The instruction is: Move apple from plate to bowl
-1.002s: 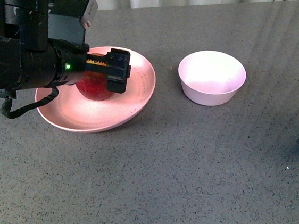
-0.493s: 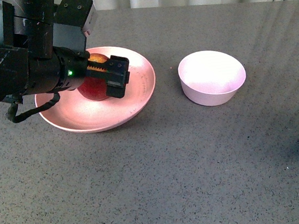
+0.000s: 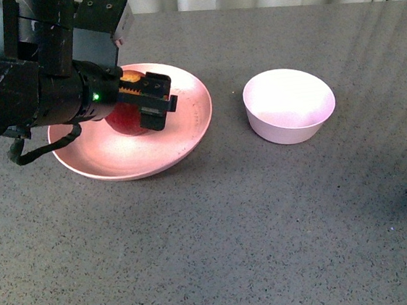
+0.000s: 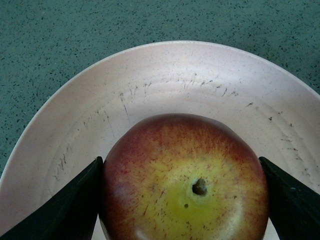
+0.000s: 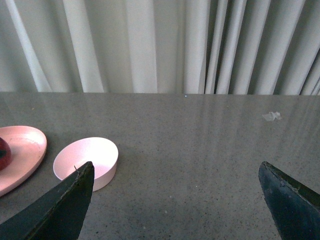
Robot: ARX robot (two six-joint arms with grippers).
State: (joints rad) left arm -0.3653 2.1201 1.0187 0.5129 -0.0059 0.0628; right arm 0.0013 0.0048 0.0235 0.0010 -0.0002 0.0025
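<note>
The dark-red apple (image 3: pixel 126 119) with a yellow patch round its stem dimple (image 4: pixel 185 185) sits in the wide pale-pink plate (image 3: pixel 186 125) (image 4: pixel 165 75) at the left of the grey table. My left gripper (image 3: pixel 138 101) (image 4: pixel 182 200) is shut on the apple, one black finger against each side. The small, deep pale bowl (image 3: pixel 289 105) (image 5: pixel 86 161) stands empty to the right of the plate. My right gripper (image 5: pixel 175 200) is open over bare table, out of the front view; the plate's edge (image 5: pixel 22 150) and a sliver of the apple (image 5: pixel 4 152) show far off in its wrist view.
A pale curtain (image 5: pixel 160 45) hangs behind the table's far edge. A gap of grey tabletop (image 3: pixel 228 113) separates plate and bowl. A small white scrap (image 5: pixel 271 116) lies far back on the table.
My left gripper's fingers have drawn in onto the apple, and the arm has shifted slightly left and up. The apple, plate and bowl stay where they were.
</note>
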